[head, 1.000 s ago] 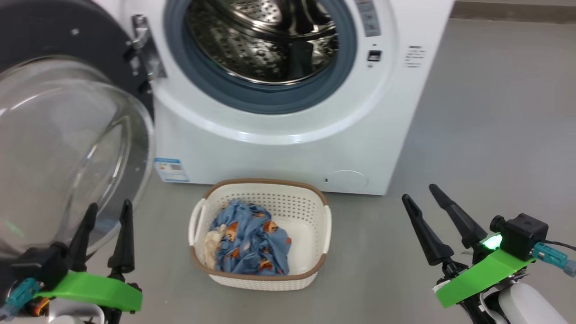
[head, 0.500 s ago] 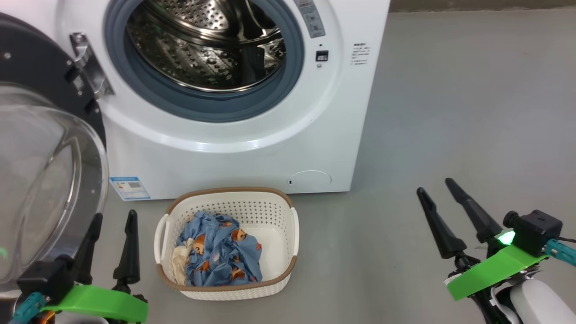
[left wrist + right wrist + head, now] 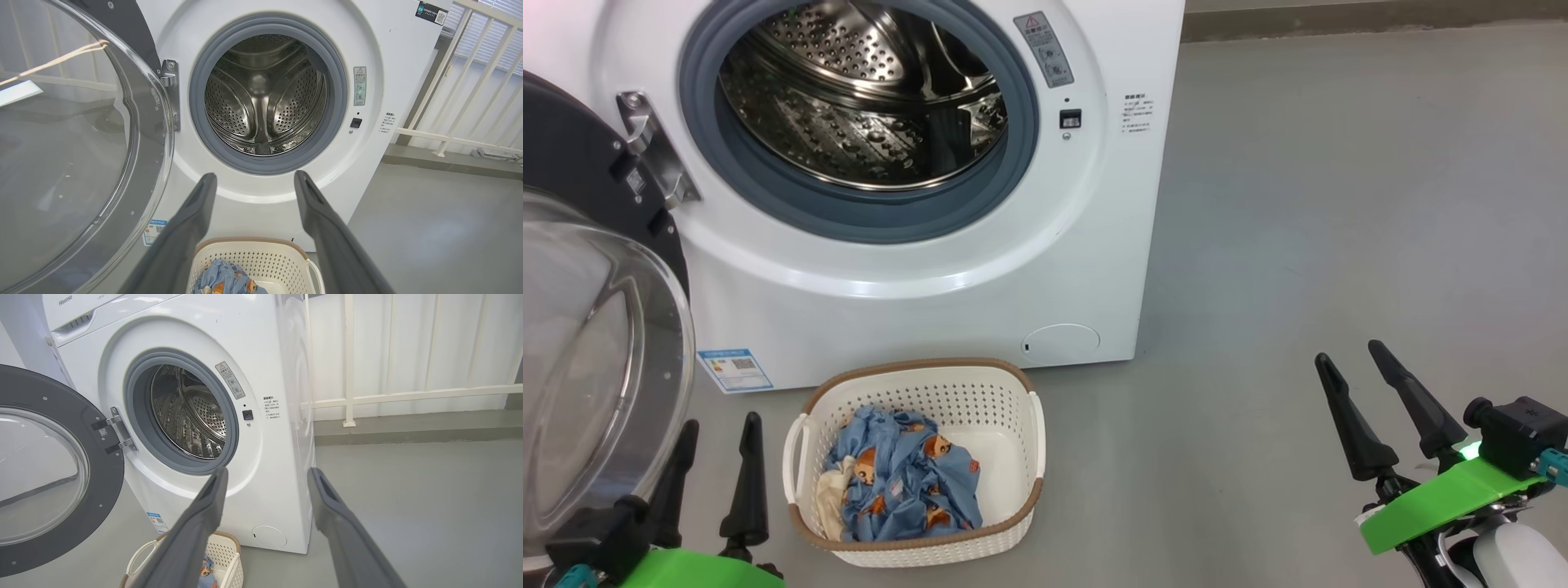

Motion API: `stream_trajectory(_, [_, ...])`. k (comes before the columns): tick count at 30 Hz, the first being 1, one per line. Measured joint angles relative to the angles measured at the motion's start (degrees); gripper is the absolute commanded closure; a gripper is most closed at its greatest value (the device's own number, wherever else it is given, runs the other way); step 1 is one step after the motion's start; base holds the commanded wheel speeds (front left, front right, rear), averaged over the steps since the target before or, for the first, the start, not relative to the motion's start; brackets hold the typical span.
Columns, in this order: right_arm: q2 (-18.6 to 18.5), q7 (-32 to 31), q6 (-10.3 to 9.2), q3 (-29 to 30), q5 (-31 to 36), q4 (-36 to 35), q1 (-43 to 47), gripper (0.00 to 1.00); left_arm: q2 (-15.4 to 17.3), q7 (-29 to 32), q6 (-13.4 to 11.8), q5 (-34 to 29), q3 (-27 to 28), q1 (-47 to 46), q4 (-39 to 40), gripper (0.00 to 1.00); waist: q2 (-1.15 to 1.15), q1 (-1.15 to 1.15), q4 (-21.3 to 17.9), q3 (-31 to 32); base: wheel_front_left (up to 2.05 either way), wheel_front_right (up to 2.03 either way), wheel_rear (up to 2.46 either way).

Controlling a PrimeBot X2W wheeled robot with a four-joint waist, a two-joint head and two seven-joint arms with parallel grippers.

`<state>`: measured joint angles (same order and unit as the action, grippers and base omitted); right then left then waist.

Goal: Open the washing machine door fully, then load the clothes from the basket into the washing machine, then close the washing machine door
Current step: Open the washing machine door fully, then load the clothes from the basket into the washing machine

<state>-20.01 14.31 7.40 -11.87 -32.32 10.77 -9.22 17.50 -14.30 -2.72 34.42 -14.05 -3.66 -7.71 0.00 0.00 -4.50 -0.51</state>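
Grey floor [image 3: 1298, 204] beneath; left gripper [image 3: 721, 423] and right gripper [image 3: 1349, 353] hover low, fingers up, jaws apart (nothing held); basket [image 3: 915, 365] before washer [image 3: 915, 310] holds clothes [image 3: 907, 482].

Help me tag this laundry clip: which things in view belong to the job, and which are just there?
Belong to the job: washing machine, washing machine door (open), basket, clothes in it, left gripper and right gripper, both open.
Just there: blue sticker, warning label, white railing, grey floor.
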Motion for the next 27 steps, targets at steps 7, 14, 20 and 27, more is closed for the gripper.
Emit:
stream_trajectory(7, [-0.15,0.00,0.00,1.13,0.01,0.14,0.23,0.00,-0.66,0.00,0.55,-0.58,1.09,0.69,0.66,0.00,0.00,0.00,-0.05,0.07,0.00,0.00,0.00])
stream_trajectory(14, [-0.13,0.00,0.00,1.37,0.01,0.35,1.10,0.00,-1.38,0.00,1.49,-1.18,1.54,1.20,0.67,0.00,0.00,0.00,0.17,0.29,0.00,0.00,0.00])
stream_trajectory(20, [-0.13,0.00,0.00,1.36,0.01,0.35,1.10,0.00,-1.77,0.00,1.92,-1.81,1.93,1.20,0.59,0.00,0.00,0.00,0.23,0.37,0.00,0.00,0.00])
stream_trajectory(27, [-0.12,0.00,0.00,1.38,0.01,0.35,1.10,0.00,-1.87,0.00,2.02,-2.74,2.47,1.20,0.53,0.00,0.00,0.00,0.25,0.21,0.00,0.00,0.00])
